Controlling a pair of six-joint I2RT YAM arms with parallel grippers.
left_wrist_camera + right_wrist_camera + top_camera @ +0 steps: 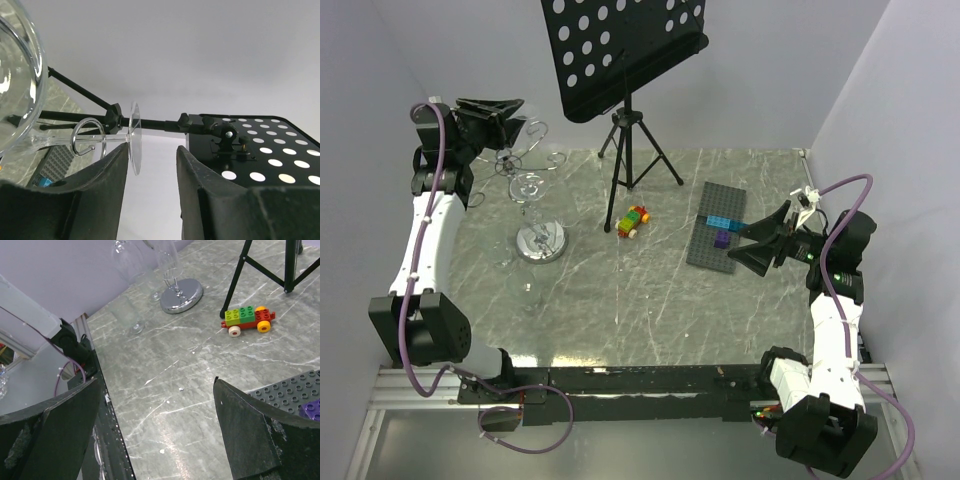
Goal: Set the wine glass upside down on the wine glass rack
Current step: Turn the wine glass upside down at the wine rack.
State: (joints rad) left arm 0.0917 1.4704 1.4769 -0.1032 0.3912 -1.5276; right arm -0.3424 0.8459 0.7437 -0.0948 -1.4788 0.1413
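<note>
The wine glass (528,187) hangs bowl down on the chrome wine glass rack (540,243) at the left of the table. In the left wrist view its stem lies in a curled hook of the rack (87,135), its bowl (15,75) is at the left, and its foot disc (135,137) sits just past my left fingertip. My left gripper (152,147) is open with its jaws apart around the foot, and it is raised by the rack's top (510,112). My right gripper (748,245) is open and empty (155,382) over the table at the right.
A black music stand (620,50) on a tripod (638,150) stands behind the rack. A second clear glass (527,290) stands near the rack's base (182,292). A brick toy car (633,222) and a grey baseplate (720,225) with bricks lie mid-table.
</note>
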